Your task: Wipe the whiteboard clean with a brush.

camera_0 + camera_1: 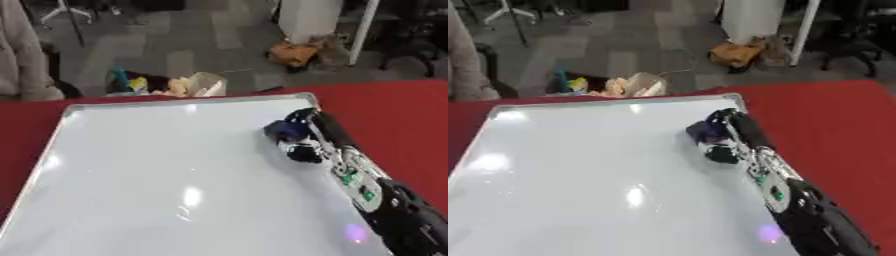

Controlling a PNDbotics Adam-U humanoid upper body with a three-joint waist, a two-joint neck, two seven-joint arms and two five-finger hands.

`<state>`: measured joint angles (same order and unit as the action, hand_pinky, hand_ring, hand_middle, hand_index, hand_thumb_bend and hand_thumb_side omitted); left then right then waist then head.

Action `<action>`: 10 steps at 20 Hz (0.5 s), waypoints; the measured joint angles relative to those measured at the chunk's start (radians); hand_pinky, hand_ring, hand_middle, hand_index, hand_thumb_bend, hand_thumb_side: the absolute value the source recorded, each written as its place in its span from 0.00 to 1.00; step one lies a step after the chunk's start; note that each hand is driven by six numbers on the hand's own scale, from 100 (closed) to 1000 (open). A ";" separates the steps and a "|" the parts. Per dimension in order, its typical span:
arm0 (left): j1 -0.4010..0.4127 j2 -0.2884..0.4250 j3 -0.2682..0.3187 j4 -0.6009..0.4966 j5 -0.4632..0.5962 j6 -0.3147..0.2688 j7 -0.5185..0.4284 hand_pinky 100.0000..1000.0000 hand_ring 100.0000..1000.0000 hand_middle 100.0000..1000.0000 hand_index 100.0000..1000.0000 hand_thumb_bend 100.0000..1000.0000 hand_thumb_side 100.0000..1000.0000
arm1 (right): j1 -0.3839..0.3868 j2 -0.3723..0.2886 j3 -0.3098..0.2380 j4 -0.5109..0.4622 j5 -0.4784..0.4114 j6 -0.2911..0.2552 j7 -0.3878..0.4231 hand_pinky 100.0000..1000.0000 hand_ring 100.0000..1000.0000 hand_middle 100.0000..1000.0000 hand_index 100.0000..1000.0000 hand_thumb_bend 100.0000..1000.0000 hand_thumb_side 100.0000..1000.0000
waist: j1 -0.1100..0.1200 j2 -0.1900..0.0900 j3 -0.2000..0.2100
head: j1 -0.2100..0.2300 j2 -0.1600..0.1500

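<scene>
Red table [394, 105], whiteboard [157, 175] lying flat on it, covering most

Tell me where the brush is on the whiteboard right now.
The blue brush sits in the robot's right hand, on the whiteboard toward its far right corner, just inside the right edge beside the red table.

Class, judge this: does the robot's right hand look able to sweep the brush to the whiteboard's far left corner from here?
Probably yes. The right hand holds the brush near the whiteboard's far right edge, and nothing lies on the surface between; arm reach remains uncertain.
</scene>
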<state>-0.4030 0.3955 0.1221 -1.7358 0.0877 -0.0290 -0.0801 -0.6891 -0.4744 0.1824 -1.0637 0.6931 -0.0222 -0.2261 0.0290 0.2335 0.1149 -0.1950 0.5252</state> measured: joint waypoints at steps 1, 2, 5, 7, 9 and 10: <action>0.000 0.000 0.000 0.000 0.000 0.000 0.000 0.48 0.55 0.57 0.71 0.73 0.82 | 0.001 -0.001 -0.002 0.004 0.000 0.007 -0.013 0.32 0.36 0.44 0.69 0.11 0.30 | 0.000 0.000 0.000 | 0.000 0.000; 0.000 0.000 0.000 0.000 0.000 0.000 0.000 0.48 0.56 0.57 0.71 0.73 0.82 | 0.002 -0.002 -0.004 0.007 0.000 0.014 -0.026 0.32 0.36 0.44 0.69 0.11 0.30 | 0.000 0.000 0.000 | 0.000 0.000; 0.000 0.000 0.000 0.000 0.000 0.000 0.000 0.48 0.56 0.57 0.71 0.73 0.82 | 0.003 -0.006 -0.009 0.020 0.000 0.029 -0.055 0.32 0.37 0.44 0.69 0.11 0.30 | 0.001 0.000 0.000 | 0.000 0.000; 0.000 0.000 0.000 0.000 0.000 0.000 0.000 0.48 0.56 0.57 0.71 0.73 0.83 | 0.003 -0.006 -0.010 0.027 0.000 0.035 -0.066 0.33 0.37 0.44 0.69 0.11 0.30 | 0.001 -0.001 0.000 | 0.000 0.000; 0.000 0.000 0.000 0.000 0.000 0.000 0.000 0.48 0.56 0.57 0.71 0.73 0.83 | 0.003 -0.007 -0.010 0.030 0.000 0.037 -0.072 0.33 0.37 0.44 0.69 0.11 0.30 | 0.001 -0.001 0.000 | 0.000 0.000; 0.000 0.000 0.000 0.000 0.000 0.000 0.000 0.48 0.56 0.57 0.71 0.73 0.83 | 0.003 -0.007 -0.010 0.032 0.000 0.039 -0.073 0.33 0.37 0.44 0.69 0.11 0.30 | 0.001 -0.001 0.000 | 0.000 0.000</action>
<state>-0.4026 0.3956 0.1221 -1.7358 0.0877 -0.0291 -0.0798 -0.6857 -0.4810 0.1725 -1.0317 0.6932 0.0163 -0.2995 0.0302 0.2329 0.1149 -0.1947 0.5252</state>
